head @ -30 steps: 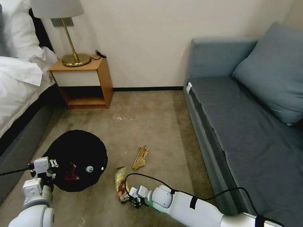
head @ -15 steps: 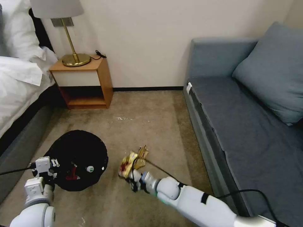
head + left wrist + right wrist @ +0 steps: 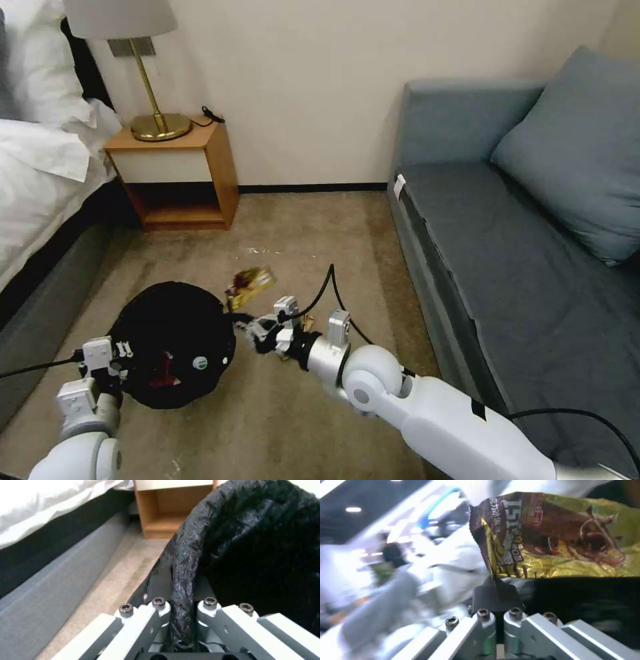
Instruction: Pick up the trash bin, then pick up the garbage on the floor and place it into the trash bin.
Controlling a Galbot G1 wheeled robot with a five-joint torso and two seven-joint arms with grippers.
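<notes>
Trash bin (image 3: 175, 350) on carpet, black liner rim pinched by left end effector (image 3: 110, 363). Right end effector (image 3: 248, 319) clamps yellow-brown snack wrapper (image 3: 250, 285) beside bin's rim.

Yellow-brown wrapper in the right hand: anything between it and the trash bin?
Nothing. In the head view the yellow-brown wrapper, held by the right hand, hangs by the trash bin rim, with bare carpet behind it.
</notes>
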